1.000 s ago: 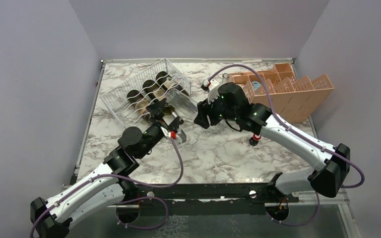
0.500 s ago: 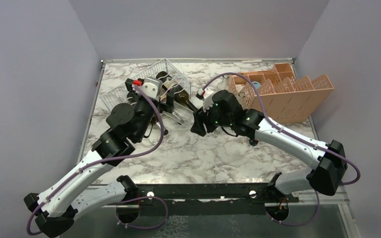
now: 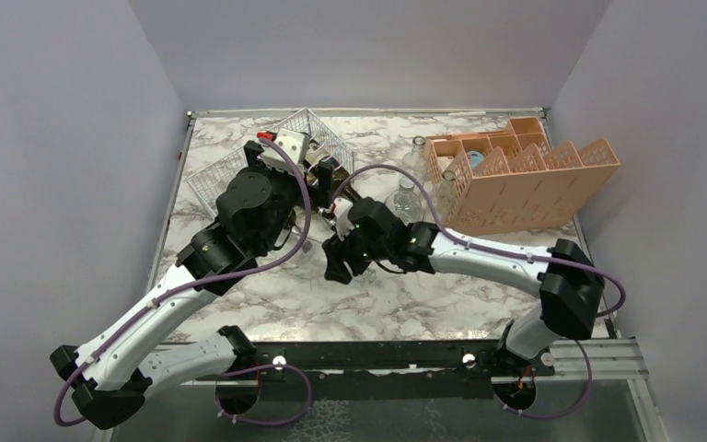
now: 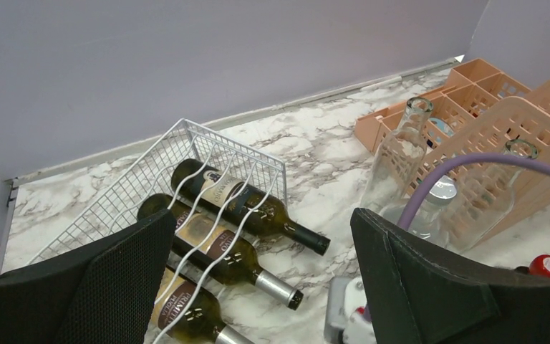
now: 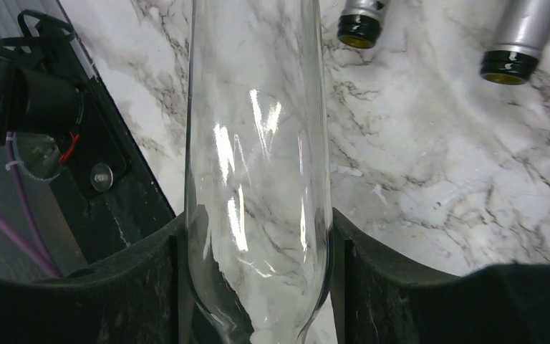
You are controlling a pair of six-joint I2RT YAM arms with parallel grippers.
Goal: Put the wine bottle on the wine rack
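Snugly in right gripper [image 5: 258, 251], clear bottle [image 5: 258, 107]; left gripper [image 4: 261, 215] spread wide, empty.

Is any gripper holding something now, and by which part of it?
The right gripper holds a clear bottle by its wide body, clamped from both sides. The left gripper is open and holds nothing.

We see the clear glass bottle [image 5: 258, 165] cut off top and bottom; from above, the left arm [image 3: 249, 207] hides seemingly most of the wine rack [image 3: 210, 177].
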